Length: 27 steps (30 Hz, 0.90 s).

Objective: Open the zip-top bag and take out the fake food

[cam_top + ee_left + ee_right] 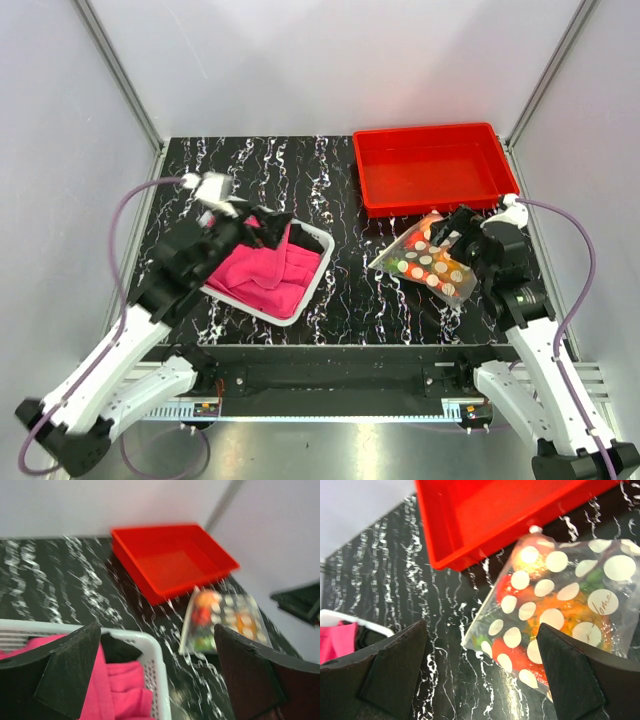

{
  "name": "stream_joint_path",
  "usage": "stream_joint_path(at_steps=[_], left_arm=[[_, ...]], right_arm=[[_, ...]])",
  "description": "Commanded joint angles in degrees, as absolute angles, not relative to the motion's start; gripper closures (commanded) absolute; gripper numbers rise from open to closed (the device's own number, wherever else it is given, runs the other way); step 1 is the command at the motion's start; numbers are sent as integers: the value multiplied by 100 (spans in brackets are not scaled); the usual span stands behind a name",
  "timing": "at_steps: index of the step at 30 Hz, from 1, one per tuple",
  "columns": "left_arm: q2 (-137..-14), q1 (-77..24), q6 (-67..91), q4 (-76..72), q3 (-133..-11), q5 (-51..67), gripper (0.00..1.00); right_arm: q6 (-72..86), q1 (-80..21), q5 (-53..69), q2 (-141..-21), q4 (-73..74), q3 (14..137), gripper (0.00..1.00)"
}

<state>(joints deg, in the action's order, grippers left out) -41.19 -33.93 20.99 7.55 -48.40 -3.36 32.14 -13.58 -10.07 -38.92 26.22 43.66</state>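
Note:
The zip-top bag (428, 262) lies flat on the black marbled table, in front of the red tray. It is clear with pale dots, and fake food (555, 615) in red, orange and green shows through it. It also shows in the left wrist view (222, 621) and fills the right of the right wrist view (560, 610). My right gripper (462, 236) hovers over the bag's right part, open and empty (480, 675). My left gripper (262, 226) is open and empty above the white basket's far edge (150, 680).
A red tray (432, 166) stands at the back right. A white mesh basket (312, 268) with pink cloth (262, 270) sits at the left. Black table (350, 290) lies between basket and bag. Grey walls enclose the table.

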Motion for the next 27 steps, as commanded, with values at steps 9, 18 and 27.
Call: stream_joint_path(at_steps=[9, 18, 27], left_arm=[[-8294, -4930, 1653, 800, -6880, 651, 2], [-10677, -5115, 2029, 922, -8568, 782, 2], [-11873, -5150, 2645, 870, -9228, 633, 5]], right_arm=[[3691, -1345, -2109, -5633, 4016, 5713, 0], [2701, -1336, -2478, -5941, 4376, 5985, 0], [3181, -1345, -3260, -6161, 4676, 6240, 0]])
